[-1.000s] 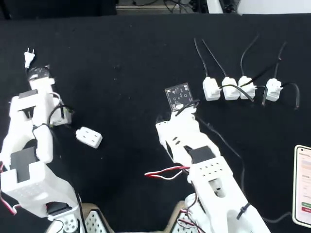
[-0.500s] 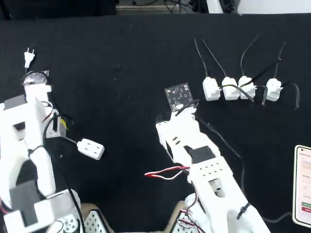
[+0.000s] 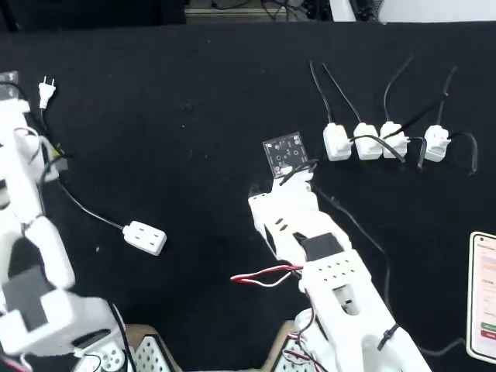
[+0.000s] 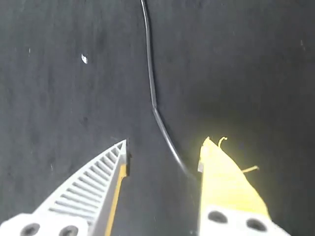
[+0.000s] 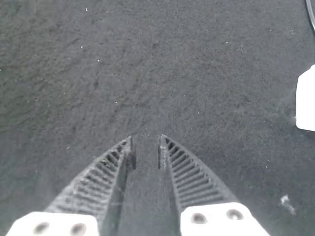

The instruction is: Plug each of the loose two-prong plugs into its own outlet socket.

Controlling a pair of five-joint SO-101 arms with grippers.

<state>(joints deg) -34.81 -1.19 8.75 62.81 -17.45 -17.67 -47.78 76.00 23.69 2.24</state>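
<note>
High view lets us place the left arm at the edge of the black surface [image 3: 194, 93], with a loose white two-prong plug [image 3: 46, 91] lying just beside the arm's far end. A white outlet socket block [image 3: 145, 237] sits well apart from that end, back toward the arm's base. In the left wrist view we find the left hand [image 4: 165, 142] open, its fingers spread wide and gripping nothing. A thin black cable [image 4: 150, 73] runs along the surface between them and on ahead. In the right wrist view we see the right hand [image 5: 146, 140] all but closed, a slim gap between its fingers and nothing in it, above bare surface. A white block [image 5: 307, 98] lies ahead and off to one side. A row of four white corded blocks [image 3: 367, 142] lies beyond the right arm.
</note>
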